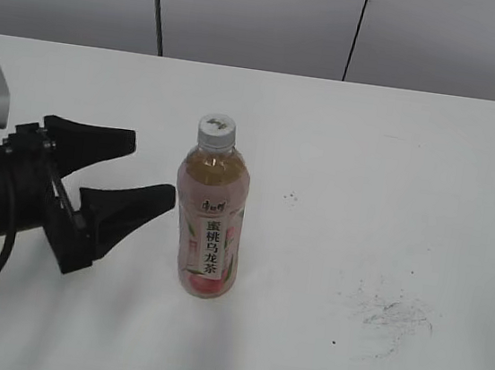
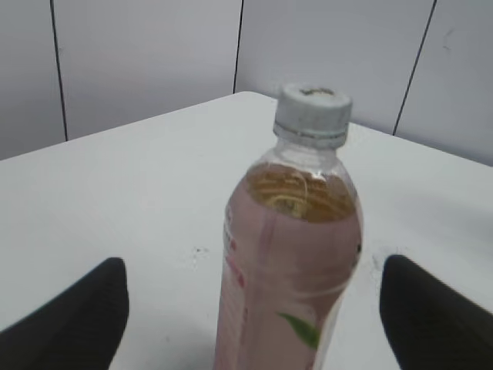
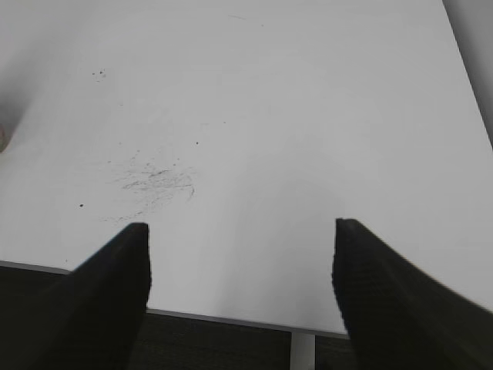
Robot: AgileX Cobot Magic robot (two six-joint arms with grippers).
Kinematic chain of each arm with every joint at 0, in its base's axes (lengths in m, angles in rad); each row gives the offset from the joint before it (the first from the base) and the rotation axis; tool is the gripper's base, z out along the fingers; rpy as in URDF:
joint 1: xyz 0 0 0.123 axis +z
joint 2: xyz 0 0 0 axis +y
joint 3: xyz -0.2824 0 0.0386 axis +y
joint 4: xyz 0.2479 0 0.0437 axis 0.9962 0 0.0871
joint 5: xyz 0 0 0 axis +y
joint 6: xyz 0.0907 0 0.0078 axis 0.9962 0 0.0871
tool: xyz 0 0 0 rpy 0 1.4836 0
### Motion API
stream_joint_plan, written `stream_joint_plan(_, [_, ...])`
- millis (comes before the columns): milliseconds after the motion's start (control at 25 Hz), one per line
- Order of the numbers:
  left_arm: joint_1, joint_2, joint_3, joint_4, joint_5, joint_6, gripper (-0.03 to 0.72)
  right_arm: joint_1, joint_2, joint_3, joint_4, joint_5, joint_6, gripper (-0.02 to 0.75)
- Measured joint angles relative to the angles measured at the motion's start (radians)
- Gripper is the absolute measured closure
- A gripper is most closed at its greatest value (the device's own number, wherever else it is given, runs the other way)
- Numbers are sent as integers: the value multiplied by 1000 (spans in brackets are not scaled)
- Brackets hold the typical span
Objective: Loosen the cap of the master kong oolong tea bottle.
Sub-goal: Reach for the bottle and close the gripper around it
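On the left of the bench (image 1: 432, 153), my left gripper (image 1: 145, 172) hung with its fingers (image 1: 99, 142) spread wide and pinching nothing, just beside the master kong oolong tea bottle (image 1: 211, 212), which stood upright near the middle with the cap (image 1: 217, 131) seated on its neck. I judged the step in hand to be bracing the bottle: the fingers should straddle the labelled body squarely, close low enough to hold it firm without squashing the thin wall, and leave the cap free for the other arm to turn. To the right lay only a patch of grey scuff marks (image 1: 389, 315). My right gripper (image 3: 240, 270) was out of the exterior view; its own camera showed its fingers parted over the bench edge, well apart from the bottle. The bottle's base was cut off in the left wrist view, and I could not tell whether the cap's seal ring was intact.
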Motion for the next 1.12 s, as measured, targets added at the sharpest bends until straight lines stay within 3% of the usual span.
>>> stream_joint_plan(280, [-12,67,-131,83,-2,-79,96,0,0,0,0,0,0,183])
stream_joint_plan(680, [-165,150,-267,55,-6,-98,97,0,0,0,0,0,0,183])
stream_joint_plan(1120, [-176,299,-314,40,-3,-100,101,0,0,0,0,0,0,183])
